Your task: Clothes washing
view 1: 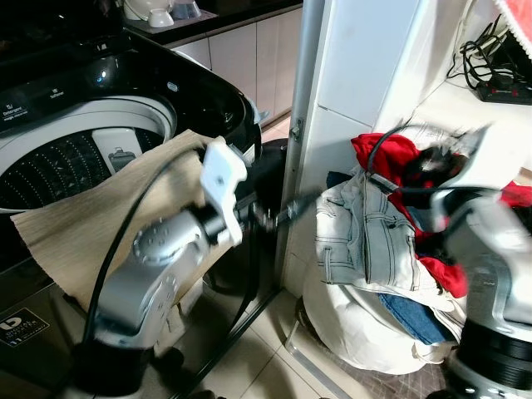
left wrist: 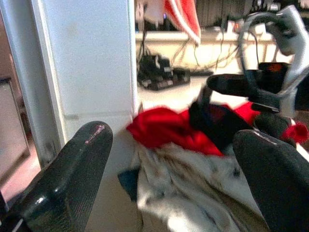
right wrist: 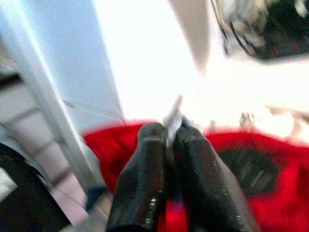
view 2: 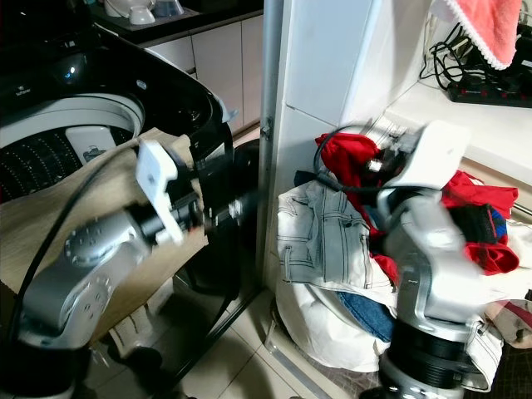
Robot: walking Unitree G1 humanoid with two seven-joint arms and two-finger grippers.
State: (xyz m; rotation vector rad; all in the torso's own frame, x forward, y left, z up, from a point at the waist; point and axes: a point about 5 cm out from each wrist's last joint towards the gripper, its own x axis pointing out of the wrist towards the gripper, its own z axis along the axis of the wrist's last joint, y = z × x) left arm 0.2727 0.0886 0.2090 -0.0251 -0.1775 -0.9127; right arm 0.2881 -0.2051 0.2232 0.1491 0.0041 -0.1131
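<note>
An open top-loading washing machine (view 1: 91, 125) stands at the left, with a beige cloth (view 1: 91, 224) draped over its front rim. To the right, a white laundry bag (view 1: 357, 324) holds pale jeans (view 1: 366, 224), a red garment (view 1: 391, 154) and blue denim (view 1: 411, 316). My left gripper (view 1: 312, 199) is open and points at the pile, a short way from the jeans. My right gripper (view 1: 428, 162) hovers blurred over the red garment. Its fingers (right wrist: 149, 159) are shut, with a thin pale sliver at the tips, too blurred to name.
A white pillar (view 1: 332, 100) rises between the machine and the bag. Behind the pile, a ledge carries a power strip (view 1: 503, 87) and cables, under a hanging red towel (view 2: 486, 29). Cabinets (view 1: 249, 58) line the back. Tiled floor (view 1: 258, 357) lies below.
</note>
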